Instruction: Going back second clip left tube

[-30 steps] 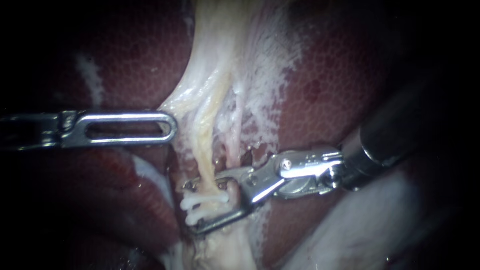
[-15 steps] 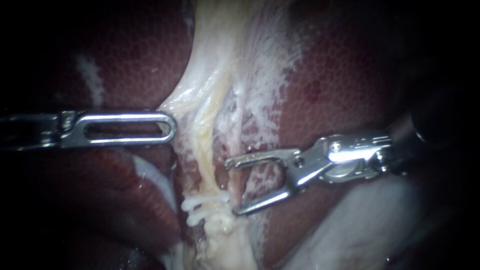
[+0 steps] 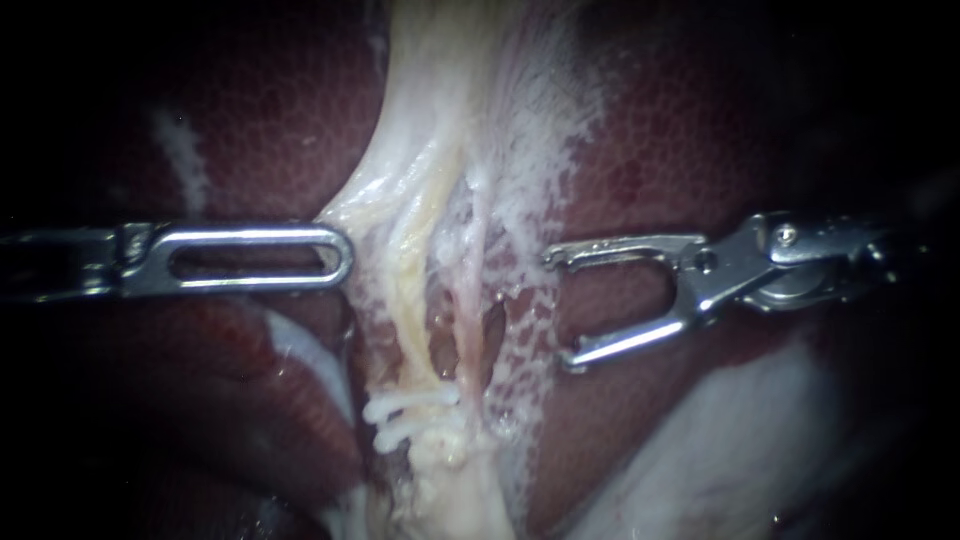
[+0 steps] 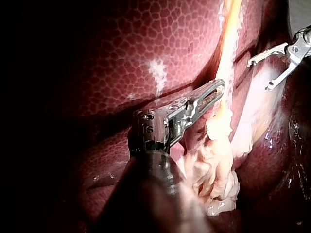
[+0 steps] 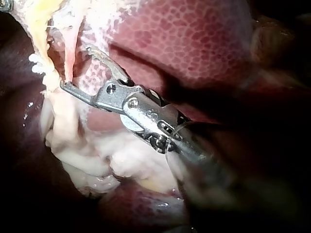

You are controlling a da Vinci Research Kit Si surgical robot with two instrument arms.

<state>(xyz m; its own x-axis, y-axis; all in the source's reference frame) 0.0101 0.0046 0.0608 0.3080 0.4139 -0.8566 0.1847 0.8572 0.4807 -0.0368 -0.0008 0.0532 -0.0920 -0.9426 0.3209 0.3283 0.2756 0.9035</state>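
In the endoscope view, two white clips [image 3: 412,402] lie close together across the yellowish left tube [image 3: 408,305], low in the middle. A thin pink right tube [image 3: 466,300] runs just beside it. My right instrument [image 3: 560,308] stands to the right of both tubes, jaws wide open, empty and clear of the tissue. My left instrument [image 3: 343,256] comes in level from the left, its slotted jaws shut on the pale tissue [image 3: 368,215] at the tubes' left edge. The right wrist view shows the open jaws [image 5: 75,67] next to the clips [image 5: 35,64]. The left wrist view shows the left jaws [image 4: 218,90] on pale tissue.
Dark red liver [image 3: 680,150] lies on both sides of the pale stalk. A web of white tissue [image 3: 520,330] spans the gap between the right tube and the open jaws. Pale gallbladder tissue [image 3: 730,440] sits at the lower right.
My right instrument has drawn back up and to the right from the clipped left tube, jaws open, leaving the white clips in place. The left instrument has held still.
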